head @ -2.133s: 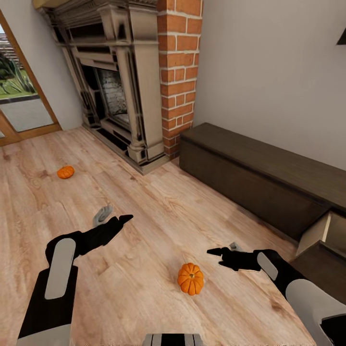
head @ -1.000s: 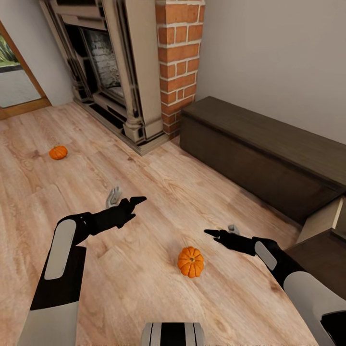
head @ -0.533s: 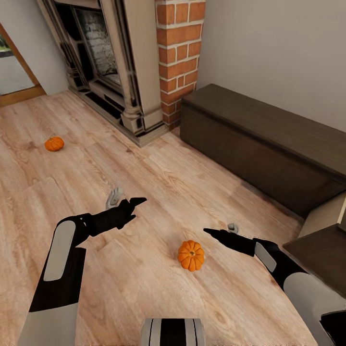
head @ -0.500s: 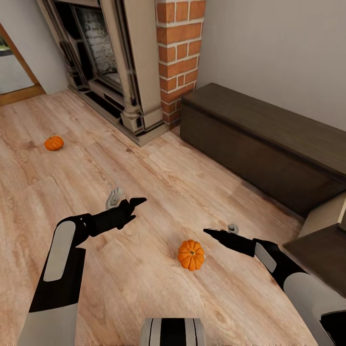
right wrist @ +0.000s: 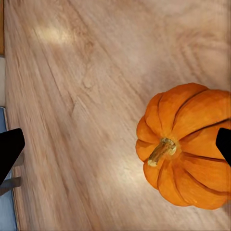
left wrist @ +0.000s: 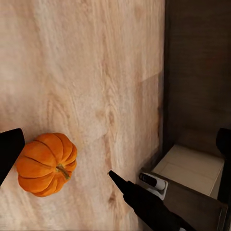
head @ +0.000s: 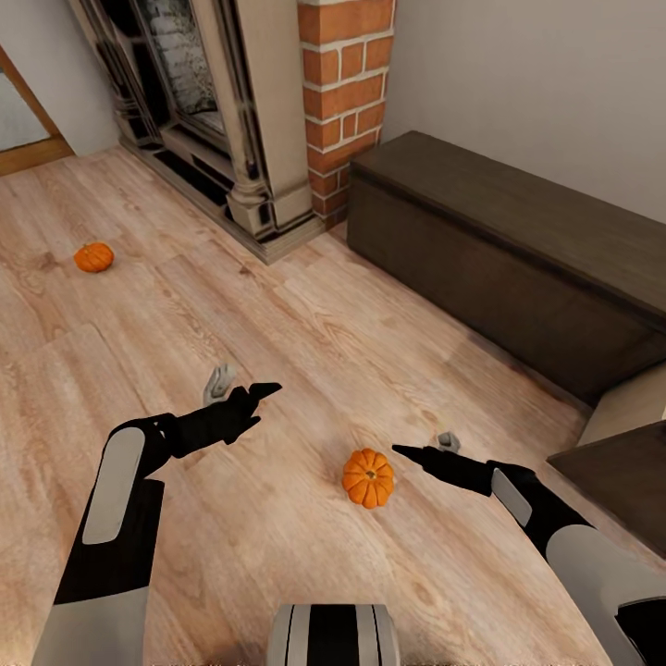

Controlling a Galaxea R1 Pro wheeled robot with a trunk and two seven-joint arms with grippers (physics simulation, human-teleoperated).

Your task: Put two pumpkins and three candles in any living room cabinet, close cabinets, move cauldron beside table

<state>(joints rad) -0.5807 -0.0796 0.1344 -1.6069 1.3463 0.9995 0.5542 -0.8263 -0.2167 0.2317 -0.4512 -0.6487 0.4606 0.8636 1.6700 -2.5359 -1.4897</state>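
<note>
Near pumpkin (head: 368, 477): on wood floor (head: 305, 351), between left gripper (head: 242, 398) and right gripper (head: 424, 451), fingers apart, empty. Far pumpkin (head: 93, 257): by fireplace (head: 222, 120). Cabinet (head: 499, 250): drawer (head: 629, 407) open.

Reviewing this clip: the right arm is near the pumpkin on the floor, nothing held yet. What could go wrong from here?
1. The near pumpkin is round and sits loose on the smooth wooden floor; a glancing touch from the open right gripper could roll it away.
2. The pulled-out cabinet drawer is close beside the right arm; a swing that way could strike it.
3. The far pumpkin lies well off near the fireplace, needing another drive.
</note>
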